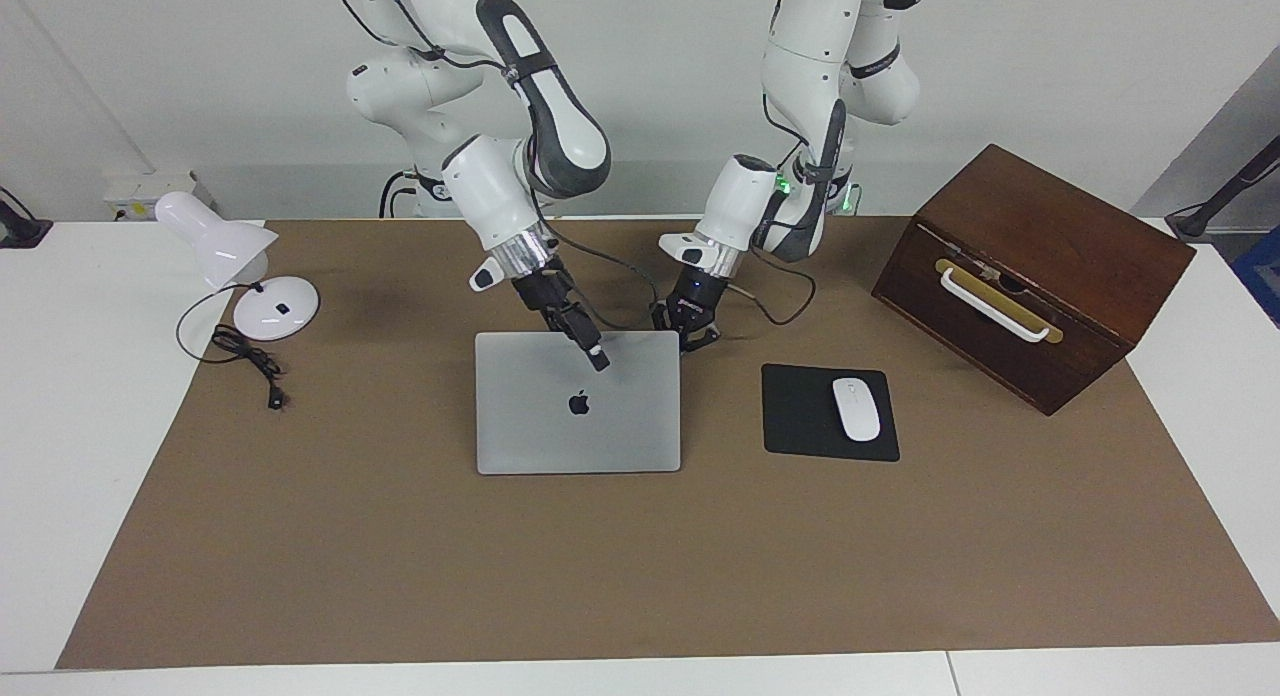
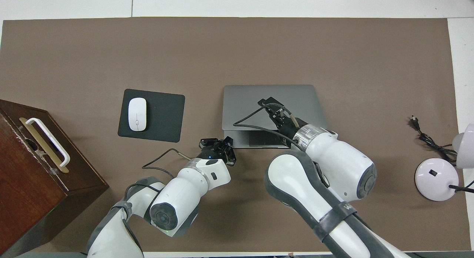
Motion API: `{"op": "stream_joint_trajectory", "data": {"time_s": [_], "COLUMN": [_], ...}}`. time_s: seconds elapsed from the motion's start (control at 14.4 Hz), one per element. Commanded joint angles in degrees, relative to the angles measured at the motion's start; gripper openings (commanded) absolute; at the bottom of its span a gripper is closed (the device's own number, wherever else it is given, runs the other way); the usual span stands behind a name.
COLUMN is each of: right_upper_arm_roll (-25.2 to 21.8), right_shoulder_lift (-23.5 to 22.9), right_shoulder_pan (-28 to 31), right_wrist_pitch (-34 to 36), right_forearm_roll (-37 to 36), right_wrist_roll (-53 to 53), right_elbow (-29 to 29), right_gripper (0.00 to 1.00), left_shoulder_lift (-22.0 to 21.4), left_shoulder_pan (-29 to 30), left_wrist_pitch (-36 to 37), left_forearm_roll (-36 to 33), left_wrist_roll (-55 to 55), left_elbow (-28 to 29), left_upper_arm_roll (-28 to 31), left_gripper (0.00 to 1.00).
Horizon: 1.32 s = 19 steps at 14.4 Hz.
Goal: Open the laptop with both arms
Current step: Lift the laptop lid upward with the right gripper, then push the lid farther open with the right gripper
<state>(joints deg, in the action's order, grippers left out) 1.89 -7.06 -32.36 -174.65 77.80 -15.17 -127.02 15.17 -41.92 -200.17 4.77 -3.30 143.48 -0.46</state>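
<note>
White wall (image 1: pixel 650 96); white table (image 1: pixel 90 396) w/ brown mat (image 1: pixel 640 566); white desk lamp (image 1: pixel 225 246); wooden box (image 1: pixel 1040 266).

A white mouse (image 1: pixel 856 409) lies on a black mouse pad (image 1: pixel 800 416). At two o'clock stands a dark wooden box (image 1: pixel 1040 266) with a white handle (image 1: pixel 992 305). At ten o'clock, a white desk lamp (image 1: pixel 240 266) with its black cord (image 1: pixel 245 361).

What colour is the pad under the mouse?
Black; the mouse pad under the white mouse shows best in the facing view.
</note>
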Motion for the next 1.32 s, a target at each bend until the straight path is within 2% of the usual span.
{"op": "stream_joint_trajectory", "data": {"time_s": [0.0,0.28,0.76,1.25], "right_upper_arm_roll": [0.5,0.4,0.4,0.4], "right_shoulder_lift": [-2.8,-3.0,-6.1,-7.4], "right_shoulder_pan": [1.1,1.1,2.6,3.4], "right_wrist_pitch": [-0.7,-0.8,-0.8,-0.9], "right_forearm_roll": [1.7,1.0,0.8,0.5], "right_wrist_roll": [0.1,0.8,0.8,2.0], "right_elbow": [4.5,6.5,13.5,17.1], "right_gripper": [1.0,1.0,1.0,1.0], "left_shoulder_lift": [3.3,3.5,3.7,3.8], "left_shoulder_pan": [-1.2,-1.3,-1.3,-1.3], "left_wrist_pitch": [-0.7,-0.7,-0.7,-0.7], "left_forearm_roll": [0.2,0.2,0.2,0.2], "left_wrist_roll": [0.7,0.8,0.8,0.7], "left_elbow": [-1.2,-1.4,-1.7,-1.8], "left_upper_arm_roll": [0.8,0.8,0.8,0.7], "left_gripper": [0.0,0.0,0.0,0.0]}}
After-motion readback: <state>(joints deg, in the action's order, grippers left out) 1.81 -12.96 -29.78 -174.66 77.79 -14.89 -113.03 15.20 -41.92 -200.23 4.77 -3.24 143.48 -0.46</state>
